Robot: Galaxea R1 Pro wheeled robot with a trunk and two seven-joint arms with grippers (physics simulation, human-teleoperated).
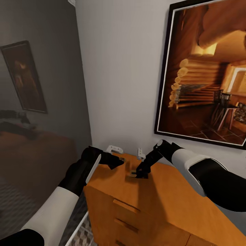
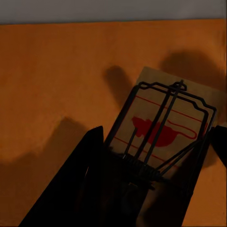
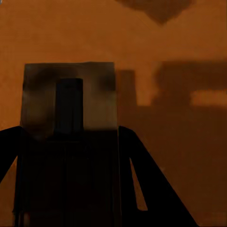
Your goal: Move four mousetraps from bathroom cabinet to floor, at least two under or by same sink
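Up on the cabinet (image 1: 164, 191) top, both arms reach inward; the right gripper (image 1: 140, 175) pinches a tan mousetrap (image 1: 133, 174); the left gripper's (image 1: 116, 163) finger spread cannot be told.

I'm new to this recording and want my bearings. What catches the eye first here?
A large framed log-cabin picture hangs on the white wall above an orange-brown cabinet. Over the cabinet top, both black end effectors meet: the right end effector at a mousetrap. The left wrist view shows a mousetrap with a red mouse print.
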